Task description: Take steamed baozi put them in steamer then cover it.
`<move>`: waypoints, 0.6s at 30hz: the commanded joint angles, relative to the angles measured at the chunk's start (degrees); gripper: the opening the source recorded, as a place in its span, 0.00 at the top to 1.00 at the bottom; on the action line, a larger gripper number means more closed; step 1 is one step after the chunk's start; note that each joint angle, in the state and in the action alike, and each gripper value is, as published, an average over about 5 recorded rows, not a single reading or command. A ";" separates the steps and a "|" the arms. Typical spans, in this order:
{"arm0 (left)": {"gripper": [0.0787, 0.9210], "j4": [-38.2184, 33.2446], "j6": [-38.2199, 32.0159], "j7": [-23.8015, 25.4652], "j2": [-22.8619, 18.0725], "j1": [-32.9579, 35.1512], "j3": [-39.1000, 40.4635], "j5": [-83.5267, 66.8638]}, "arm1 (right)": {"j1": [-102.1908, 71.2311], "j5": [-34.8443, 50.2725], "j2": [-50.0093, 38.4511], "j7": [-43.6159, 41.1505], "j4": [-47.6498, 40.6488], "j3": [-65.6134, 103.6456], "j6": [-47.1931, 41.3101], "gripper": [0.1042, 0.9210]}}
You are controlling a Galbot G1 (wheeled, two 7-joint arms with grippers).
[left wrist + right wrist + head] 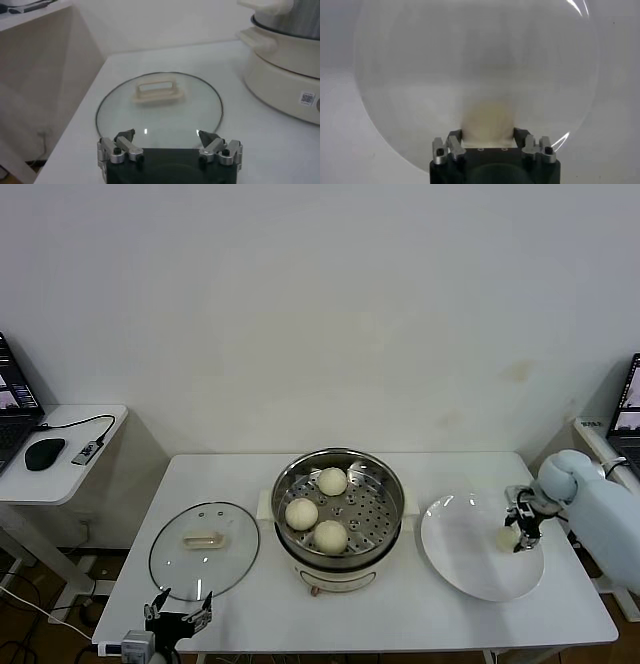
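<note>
Right gripper (517, 533) sits over the right part of the white plate (470, 569), its fingers (454, 144) still closing around one steamed baozi (487, 125). In the right wrist view the bun fills the gap between the fingers, with the plate's surface under and around it (whether the bun is off the plate cannot be told). The right arm (600, 509) reaches in from the desk's right edge.

Plate stands on the white desk (420, 604), just right of the steamer (338, 509) and apart from it. The steamer is at desk centre: shiny steel pot on a cream-white base, perforated tray showing inside. Three baozi lie on that tray: one toward the back (332, 481), one at the left (301, 513), one at the front (330, 536). The left and front buns are close together; the right half of the tray is bare. Steamer is uncovered.

Glass lid (204, 549) with cream handle (159, 92) lies flat on the desk left of the steamer, near it, not touching.

Left gripper (178, 617) hangs at the near edge of the desk, just at the lid's front rim, fingers spread wide and holding nothing (in the left wrist view both fingertips stand apart over the glass edge).

Off the desk: a side table (60, 464) at far left carries a black mouse (44, 453) and a laptop (12, 409), seen only at its edge.
</note>
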 commanded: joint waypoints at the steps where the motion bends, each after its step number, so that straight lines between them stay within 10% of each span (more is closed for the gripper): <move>1: 0.12 -0.16 -0.01 -0.12 0.04 -0.10 0.16 0.07 | 3.01 7.82 -3.33 -1.79 6.14 -3.08 -3.41 0.40; 18: 0.12 -2.52 -0.15 -0.64 1.37 -0.98 -1.03 4.14 | 51.71 44.71 0.25 -2.19 21.14 -47.92 -19.19 0.40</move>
